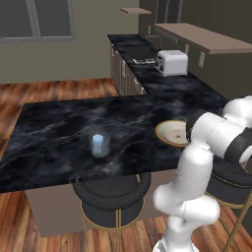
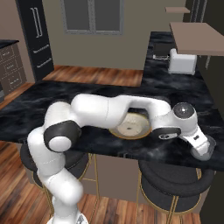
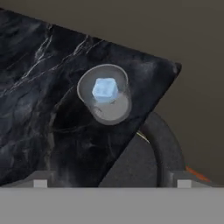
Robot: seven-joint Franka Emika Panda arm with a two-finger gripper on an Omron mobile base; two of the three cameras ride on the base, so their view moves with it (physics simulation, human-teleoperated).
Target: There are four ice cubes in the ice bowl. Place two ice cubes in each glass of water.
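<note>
1. Right under our wrist camera sits a glass of water (image 3: 105, 94) with one ice cube (image 3: 105, 90) inside it, parked near the corner of the black marble counter (image 3: 39, 100). A dark stool seat (image 3: 148, 153) shows past the counter edge below it.
2. Our gripper (image 2: 202, 150) is out at the far right of the counter in the right base view, pointing down over that tumbler (image 2: 208, 148). Honestly we can't tell how wide the fingers are: just two grey tips (image 3: 38, 180) poke up at the bottom of the hand view, well apart, and nothing sits between them that we can make out.
3. Arm pose: our arm (image 2: 113, 111) is stretched out low and nearly flat across the counter, elbow bent back near the base, wrist turned downward at the end.
4. Behind the forearm there's the ice bowl (image 2: 131, 127), golden rim, beige inside. From the left base view we see its left part (image 1: 172, 132), the rest hidden by our arm. No cubes are visible on the part we can see.
5. Further left on the counter stands the other glass (image 1: 99, 145), well apart from the bowl, with a pale-blue cube (image 1: 98, 140) in it.
6. Way back on the rear counter sits a white toaster (image 1: 172, 62).
</note>
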